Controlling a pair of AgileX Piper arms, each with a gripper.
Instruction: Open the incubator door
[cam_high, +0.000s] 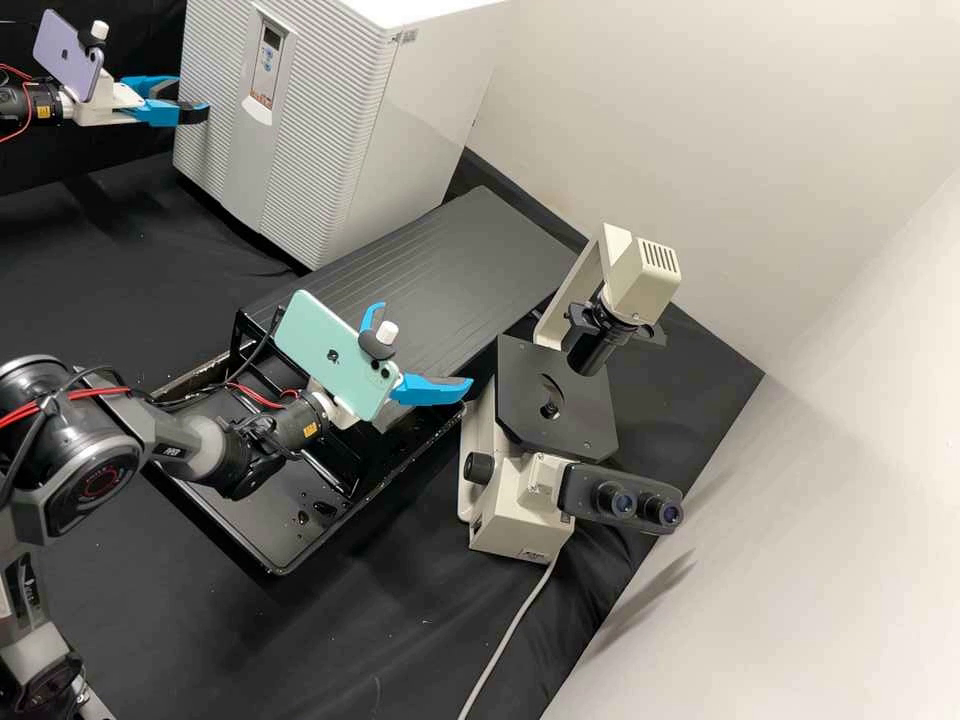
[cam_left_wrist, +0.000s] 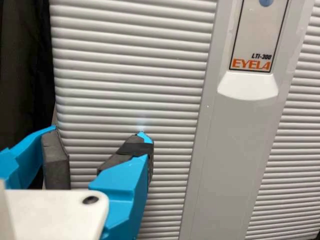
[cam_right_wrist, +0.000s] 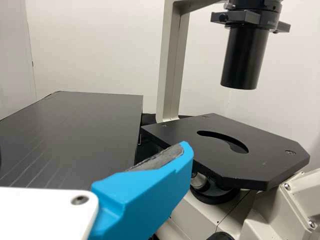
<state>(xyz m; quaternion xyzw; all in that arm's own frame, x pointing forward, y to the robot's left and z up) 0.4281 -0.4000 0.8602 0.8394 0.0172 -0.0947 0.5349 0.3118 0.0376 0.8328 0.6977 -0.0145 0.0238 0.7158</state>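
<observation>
One incubator (cam_high: 305, 130), one microscope (cam_high: 530, 430), two hands (cam_high: 191, 99)

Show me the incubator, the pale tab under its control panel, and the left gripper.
Incubator (cam_high: 318, 140): high view, on its ribbed front.
Pale tab (cam_left_wrist: 248, 86): left wrist view, on its middle.
Left gripper (cam_left_wrist: 98, 133): left wrist view, midway between its open jaws.
</observation>
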